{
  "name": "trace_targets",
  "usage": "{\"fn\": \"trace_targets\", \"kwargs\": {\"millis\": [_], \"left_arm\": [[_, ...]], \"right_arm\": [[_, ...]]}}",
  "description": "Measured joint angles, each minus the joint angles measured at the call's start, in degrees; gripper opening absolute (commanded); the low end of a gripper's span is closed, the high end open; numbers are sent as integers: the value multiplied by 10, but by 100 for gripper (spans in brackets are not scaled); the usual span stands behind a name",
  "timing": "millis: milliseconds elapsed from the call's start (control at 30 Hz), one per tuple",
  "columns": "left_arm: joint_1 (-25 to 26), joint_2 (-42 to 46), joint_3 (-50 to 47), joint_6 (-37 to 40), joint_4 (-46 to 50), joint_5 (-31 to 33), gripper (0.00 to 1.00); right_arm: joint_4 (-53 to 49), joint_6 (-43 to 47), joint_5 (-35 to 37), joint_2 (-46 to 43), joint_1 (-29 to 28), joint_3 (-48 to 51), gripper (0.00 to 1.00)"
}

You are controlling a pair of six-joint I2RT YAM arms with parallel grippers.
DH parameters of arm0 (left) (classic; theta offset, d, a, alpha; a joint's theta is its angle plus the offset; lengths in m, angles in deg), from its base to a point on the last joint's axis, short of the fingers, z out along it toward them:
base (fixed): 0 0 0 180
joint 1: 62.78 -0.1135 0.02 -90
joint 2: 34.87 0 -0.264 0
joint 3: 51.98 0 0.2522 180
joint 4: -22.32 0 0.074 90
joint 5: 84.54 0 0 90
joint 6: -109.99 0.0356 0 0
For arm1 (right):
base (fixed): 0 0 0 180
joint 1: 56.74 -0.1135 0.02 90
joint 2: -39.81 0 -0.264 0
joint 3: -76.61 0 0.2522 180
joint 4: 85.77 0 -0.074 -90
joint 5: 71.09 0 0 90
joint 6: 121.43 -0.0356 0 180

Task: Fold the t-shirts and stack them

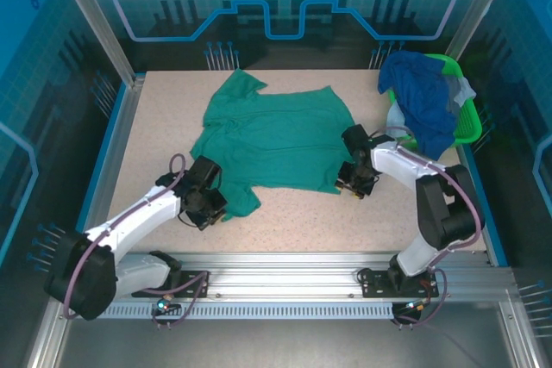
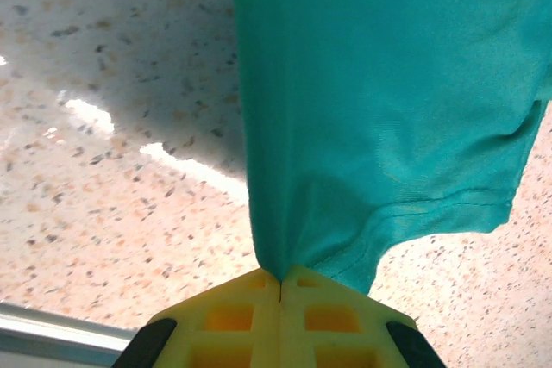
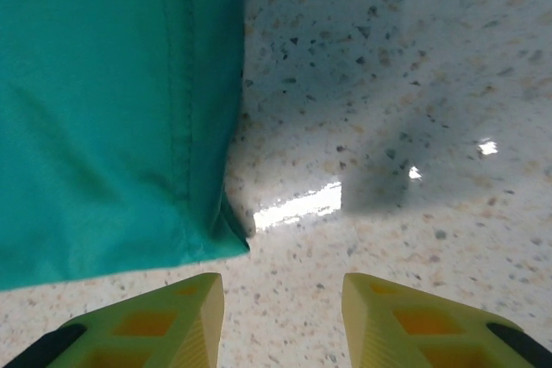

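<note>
- Two yellow fingers [image 2: 246,316] of the left gripper [image 2: 280,282] are pressed tight together. They're pinching the hem of the teal-green t-shirt [image 2: 388,109], and in the left wrist view the cloth rises taut right out of the seam between them.
- Over to the right wrist view: the right gripper [image 3: 283,290] has its fingers [image 3: 172,316] partly open, with nothing between them but speckled table [image 3: 388,127]. The shirt's stitched corner lies just ahead of the left-hand finger, not touching it.
- Now the top view gives the whole picture the wrist cameras can't. The teal-green t-shirt [image 1: 276,140] lies spread across the middle of the table [image 1: 293,226], with one sleeve pointing to the far left.
- Same view: the shirt's near-left corner is bunched up at the left gripper [image 1: 207,202]. The right gripper [image 1: 355,180] sits low at the near-right corner.
- Far right corner: a bright green plastic basket [image 1: 467,127] with a royal blue t-shirt [image 1: 427,101] heaped in it and draped over the near rim. A bit of grey cloth [image 1: 461,90] peeks out beside it.
</note>
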Motion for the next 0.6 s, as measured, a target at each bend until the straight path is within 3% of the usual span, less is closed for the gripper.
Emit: {"fn": "trace_targets", "kwargs": {"millis": [400, 500, 600], "left_arm": [[0, 9, 0, 15, 36, 0, 0], [0, 10, 0, 15, 36, 0, 0], [0, 16, 0, 15, 36, 0, 0]], "right_arm": [[26, -24, -13, 42, -19, -14, 32], [28, -28, -14, 46, -20, -14, 25], [30, -31, -13, 57, -20, -15, 10]]}}
